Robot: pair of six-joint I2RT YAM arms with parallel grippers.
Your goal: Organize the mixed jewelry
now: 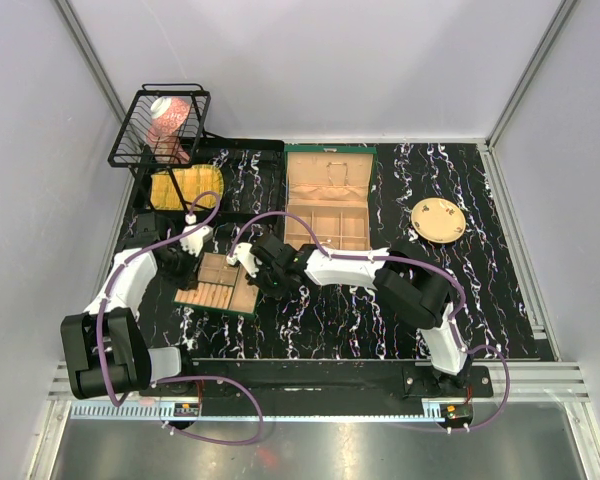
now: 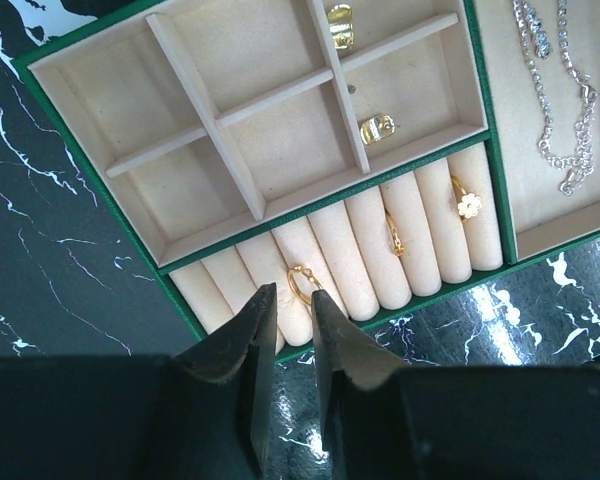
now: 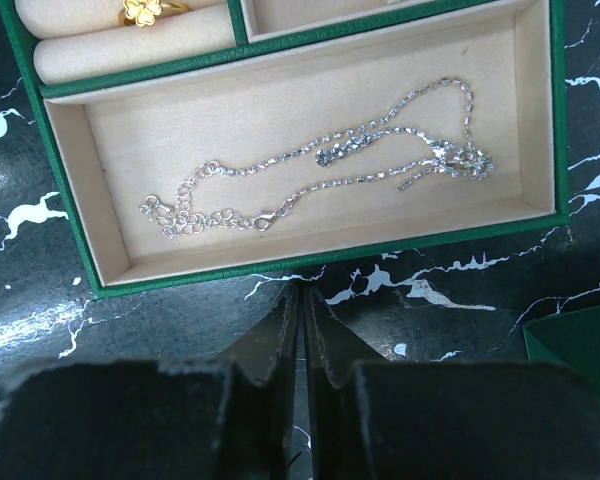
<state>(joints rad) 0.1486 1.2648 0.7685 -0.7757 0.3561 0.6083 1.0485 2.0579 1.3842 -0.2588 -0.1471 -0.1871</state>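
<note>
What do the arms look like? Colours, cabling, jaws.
Left arm and right arm match: white link shells, black joints, black bases. A purple cable loops along each from wrist to base. Jaws are black, tapering wedges. No markings legible.

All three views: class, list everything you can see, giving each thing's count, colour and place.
tray: one, green and beige, front left
rings: three, gold, on the tray's rolls
bits: two, gold, in the tray's small compartments
chain: one, silver, in the tray's long compartment
box: one, green, open, mid-table
plate: one, tan, right of box
basket: one, black wire, back left
pad: one, yellow, beside the basket
table: one, black marbled
left arm: white and black, jaws slightly apart at the rolls
right arm: white and black, jaws shut near the chain
</note>
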